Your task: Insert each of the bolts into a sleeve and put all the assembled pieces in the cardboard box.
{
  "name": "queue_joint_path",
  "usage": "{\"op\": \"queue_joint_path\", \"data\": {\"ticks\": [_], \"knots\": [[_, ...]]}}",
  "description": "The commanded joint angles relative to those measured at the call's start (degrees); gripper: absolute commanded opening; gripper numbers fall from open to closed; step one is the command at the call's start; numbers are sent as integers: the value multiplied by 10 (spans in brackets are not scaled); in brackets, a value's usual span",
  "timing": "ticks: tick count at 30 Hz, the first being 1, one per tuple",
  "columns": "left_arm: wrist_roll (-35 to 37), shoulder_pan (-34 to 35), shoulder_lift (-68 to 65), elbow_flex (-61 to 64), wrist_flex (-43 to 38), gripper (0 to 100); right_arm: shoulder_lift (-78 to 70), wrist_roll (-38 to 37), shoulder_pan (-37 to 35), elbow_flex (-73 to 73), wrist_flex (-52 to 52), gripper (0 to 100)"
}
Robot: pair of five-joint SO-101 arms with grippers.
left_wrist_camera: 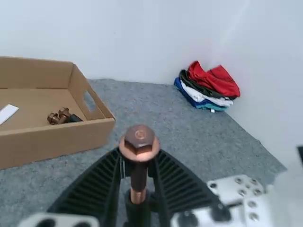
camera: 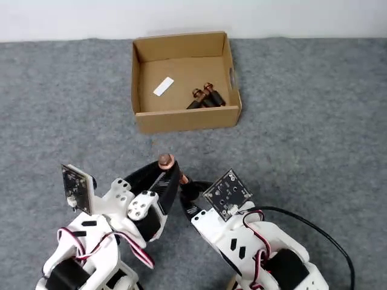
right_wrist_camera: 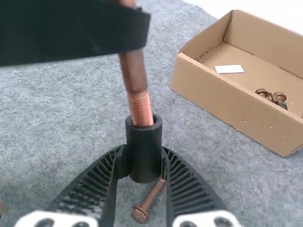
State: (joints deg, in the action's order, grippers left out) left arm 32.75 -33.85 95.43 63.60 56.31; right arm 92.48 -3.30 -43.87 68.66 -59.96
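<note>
Fingers (left_wrist_camera: pixel 102 179) of the left pincer (left_wrist_camera: pixel 138 163) are clamping a copper bolt (left_wrist_camera: pixel 138 142) by its shank, keeping it upright with the hexagonal head on top. In the high view this left pincer (camera: pixel 164 176) is sitting close in front of the arms, the bolt's head (camera: pixel 165 161) showing above it. The right pincer (right_wrist_camera: pixel 143 163) is gripping a black sleeve (right_wrist_camera: pixel 143 149) between its ribbed fingers, open end up, directly under the bolt (right_wrist_camera: pixel 135 90). The bolt's threaded tip is just entering the sleeve's mouth; most of the shank is standing clear above it.

On the carpet below the sleeve, a second bolt (right_wrist_camera: pixel 147 204) is lying loose on its side. Farther out, the cardboard box (camera: pixel 181 119) is sitting on the grey carpet (camera: pixel 314 121), well apart from both pincers. Three assembled pieces (camera: pixel 205 96) are lying side by side in its near right corner, and a white slip (camera: pixel 163 86) is resting on the box floor to their left. A pile of folded clothes (left_wrist_camera: pixel 208 87) is lying against the wall in the room's corner.
</note>
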Motion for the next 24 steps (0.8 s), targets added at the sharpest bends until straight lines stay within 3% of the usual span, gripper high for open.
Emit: {"op": "queue_joint_path", "data": {"ticks": [1,10,21,24], "knots": [[4,-19,-1,-19,2,6,4,-4,5,-11,15,8],[-3,-19,-1,28,52,6,4,-31,0,-11,44,8],[-103,-19,-1,90,52,8,4,-53,-40,-11,47,8],[-119,-19,-1,89,65,58,4,-53,-40,-11,47,8]]}}
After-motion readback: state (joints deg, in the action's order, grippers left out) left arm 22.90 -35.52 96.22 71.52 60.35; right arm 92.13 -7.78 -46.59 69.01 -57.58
